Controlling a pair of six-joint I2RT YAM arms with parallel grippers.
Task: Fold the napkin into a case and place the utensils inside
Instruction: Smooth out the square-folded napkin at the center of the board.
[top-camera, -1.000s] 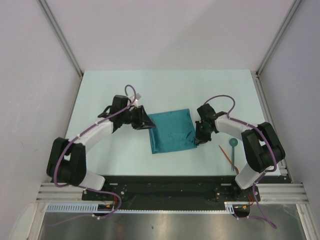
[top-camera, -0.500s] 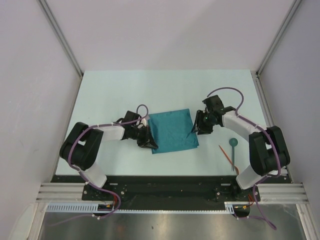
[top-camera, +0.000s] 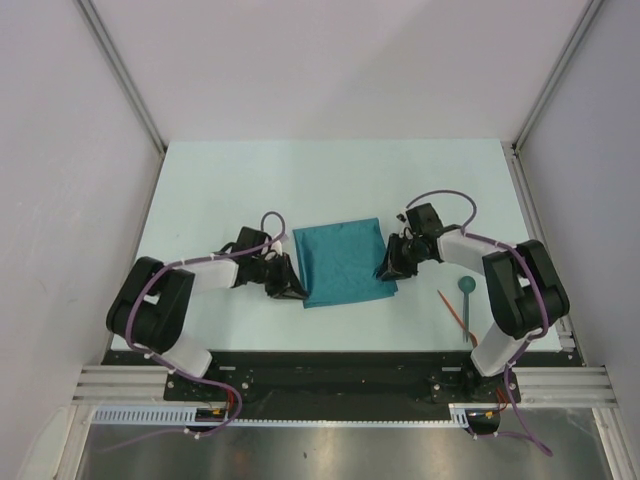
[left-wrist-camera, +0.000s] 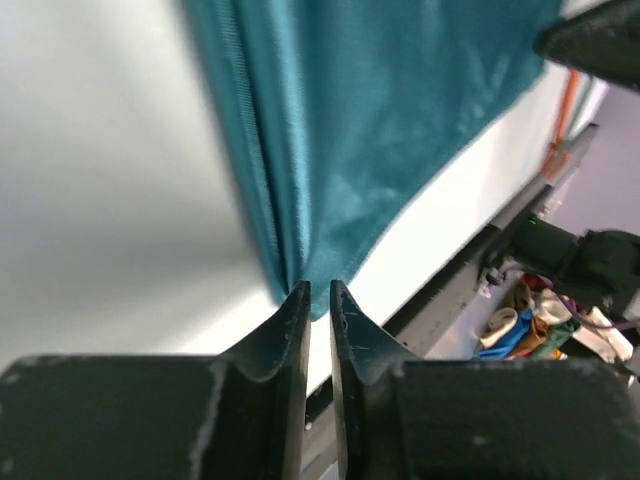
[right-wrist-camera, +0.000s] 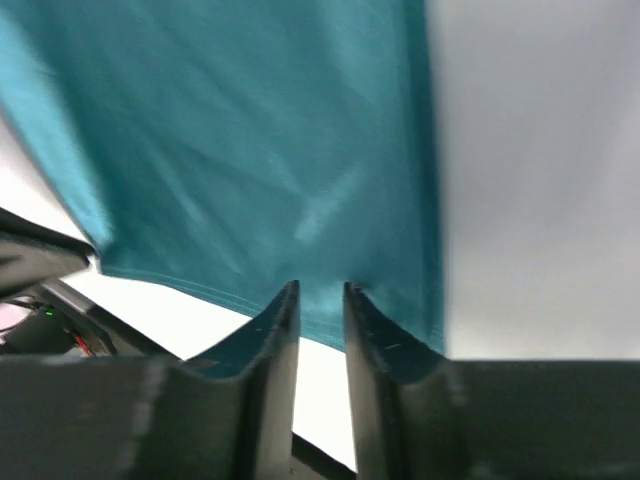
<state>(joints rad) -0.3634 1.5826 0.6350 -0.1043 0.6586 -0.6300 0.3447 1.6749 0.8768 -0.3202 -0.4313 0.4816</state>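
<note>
Left gripper (left-wrist-camera: 318, 288): slightly open by the napkin (top-camera: 343, 262) at its near-left corner. Right gripper (right-wrist-camera: 320, 290): nearly closed; it holds nothing. Risk: corner slips, fold skews.

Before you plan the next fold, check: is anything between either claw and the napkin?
Nothing visible. The left claw sits at the near-left corner of the napkin, and the right claw at its right edge. The utensils lie apart, further right.

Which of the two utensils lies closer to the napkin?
The thin orange-red plastic utensil: it lies between the teal cloth napkin and the green round-headed plastic spoon, which sits farther right.
</note>
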